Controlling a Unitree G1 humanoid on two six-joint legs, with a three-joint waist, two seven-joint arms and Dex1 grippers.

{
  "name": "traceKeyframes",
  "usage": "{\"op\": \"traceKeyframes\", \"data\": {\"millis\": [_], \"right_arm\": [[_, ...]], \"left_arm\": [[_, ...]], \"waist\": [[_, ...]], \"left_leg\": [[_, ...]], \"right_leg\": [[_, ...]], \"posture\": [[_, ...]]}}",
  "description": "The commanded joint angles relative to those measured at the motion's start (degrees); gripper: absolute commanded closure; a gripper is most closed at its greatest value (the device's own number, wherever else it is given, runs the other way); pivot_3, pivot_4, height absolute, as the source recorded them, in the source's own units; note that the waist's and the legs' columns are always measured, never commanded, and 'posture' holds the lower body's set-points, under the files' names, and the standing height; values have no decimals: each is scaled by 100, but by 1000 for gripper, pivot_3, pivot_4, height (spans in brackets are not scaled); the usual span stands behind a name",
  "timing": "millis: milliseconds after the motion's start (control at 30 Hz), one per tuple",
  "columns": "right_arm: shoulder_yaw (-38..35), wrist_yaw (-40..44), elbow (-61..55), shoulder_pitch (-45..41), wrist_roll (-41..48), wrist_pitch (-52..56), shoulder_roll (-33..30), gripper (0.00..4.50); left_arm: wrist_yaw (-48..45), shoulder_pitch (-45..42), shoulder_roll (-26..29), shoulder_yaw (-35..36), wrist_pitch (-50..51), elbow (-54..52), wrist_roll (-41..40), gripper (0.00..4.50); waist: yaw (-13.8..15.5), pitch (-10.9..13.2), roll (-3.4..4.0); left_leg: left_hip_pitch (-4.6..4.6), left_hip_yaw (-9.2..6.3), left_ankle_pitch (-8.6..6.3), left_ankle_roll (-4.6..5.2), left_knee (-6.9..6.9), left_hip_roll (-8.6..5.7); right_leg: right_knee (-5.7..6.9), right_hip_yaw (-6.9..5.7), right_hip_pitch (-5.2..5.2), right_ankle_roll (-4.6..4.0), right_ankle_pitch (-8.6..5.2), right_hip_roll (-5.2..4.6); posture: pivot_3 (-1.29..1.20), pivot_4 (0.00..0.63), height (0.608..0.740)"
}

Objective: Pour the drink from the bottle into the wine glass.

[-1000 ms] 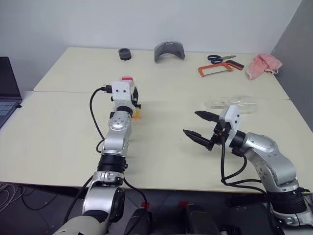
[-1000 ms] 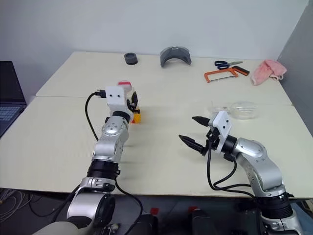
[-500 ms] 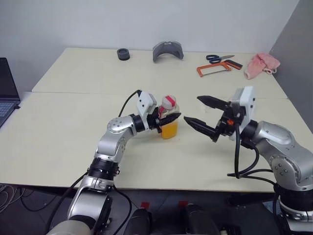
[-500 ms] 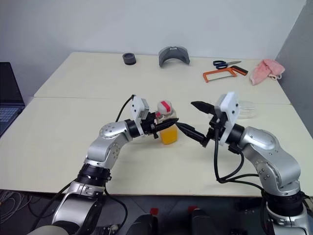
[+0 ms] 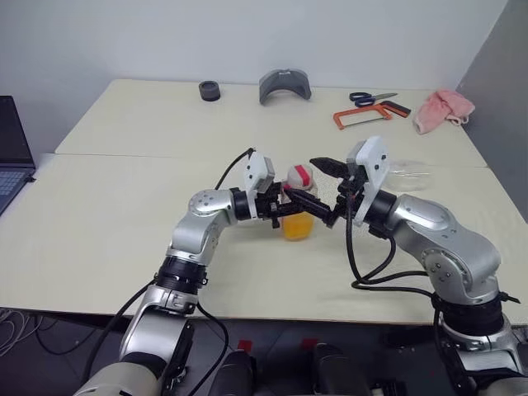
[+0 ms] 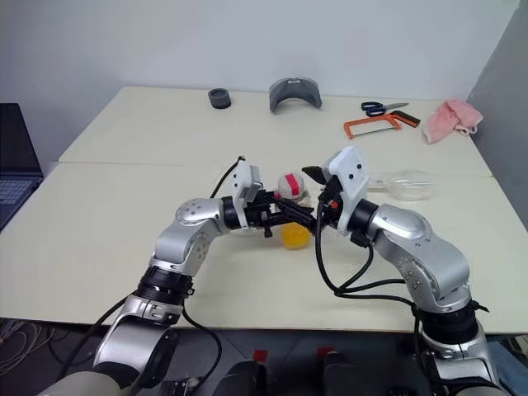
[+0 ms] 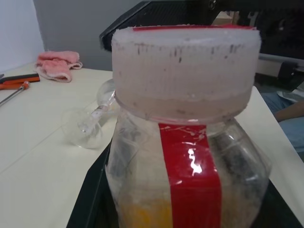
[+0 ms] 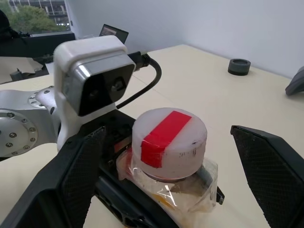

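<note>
My left gripper (image 5: 290, 207) is shut on the bottle (image 5: 297, 210), gripping its body from the left and holding it upright at the middle of the table (image 5: 124, 214). I cannot tell whether its base touches the top. The orange drink (image 5: 298, 225) fills the bottle's lower part. My right gripper (image 8: 166, 135) is open, with one black finger on either side of the red-striped cap (image 8: 169, 135) and a gap to each. The wine glass (image 5: 408, 172) lies on its side on the table, behind my right arm.
Along the table's far edge lie a black ring (image 5: 209, 91), a grey curved piece (image 5: 285, 86), scissors (image 5: 371, 98), an orange hacksaw (image 5: 363, 117) and a pink cloth (image 5: 444, 110). A laptop (image 5: 12, 153) sits off the table's left side.
My left arm swung the bottle right and toward me, to the table's middle, its wrist turning to point right. My right gripper rose and moved left until its open fingers flank the cap.
</note>
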Motion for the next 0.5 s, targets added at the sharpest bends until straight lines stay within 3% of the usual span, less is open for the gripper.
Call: {"op": "traceKeyframes", "data": {"millis": [33, 133, 167, 233, 400, 433, 500], "right_arm": [[-17, 42, -102, -94, -34, -183, 68, 0], [5, 61, -59, -81, -73, -224, 149, 0], [-4, 55, -37, -87, -72, -231, 195, 180], [-8, 55, 3, -106, -95, -249, 263, 615], [73, 128, 74, -117, -172, -274, 285, 2354], [91, 171, 93, -124, -188, -301, 277, 2574], [169, 426, 149, -147, -207, -444, 211, 2569]], "left_arm": [[-26, -115, 0, 29, -168, -138, 12, 2785], [-38, -93, 5, 30, -175, -160, 30, 2785], [-42, -86, 4, 30, -178, -166, 39, 2785], [-52, -69, 13, 17, -194, -177, 64, 2785], [-67, -56, 32, 11, -208, -192, 76, 2785], [-73, -56, 39, 9, -211, -190, 76, 2785], [-120, -54, 64, -1, -177, -206, 60, 2786]], "waist": [[1, 0, 0], [1, 0, 0], [0, 0, 0], [-1, 0, 0], [0, 0, 0], [0, 0, 0], [0, 0, 0]], "left_leg": [[0, -1, 0, 0, 0, 0], [0, -2, 0, 0, 0, -1], [0, -2, 0, 0, 0, -1], [0, -3, 0, 0, 0, 0], [0, -9, 0, 0, 0, 0], [0, -11, 0, 0, 0, -1], [0, -13, 0, 0, 0, -1]], "right_leg": [[0, 0, 0, 0, 0, -1], [0, -1, 0, 0, 0, -1], [0, -1, 0, 0, 0, 0], [0, -1, 0, 0, 0, 0], [0, 0, 0, 0, 0, -1], [0, -1, 0, 0, 0, -1], [0, -1, 0, 0, 0, -1]], "posture": [[0, 150, 740], [0, 150, 740], [0, 150, 740], [0, 150, 740], [0, 150, 740], [0, 150, 740], [0, 150, 740]]}}
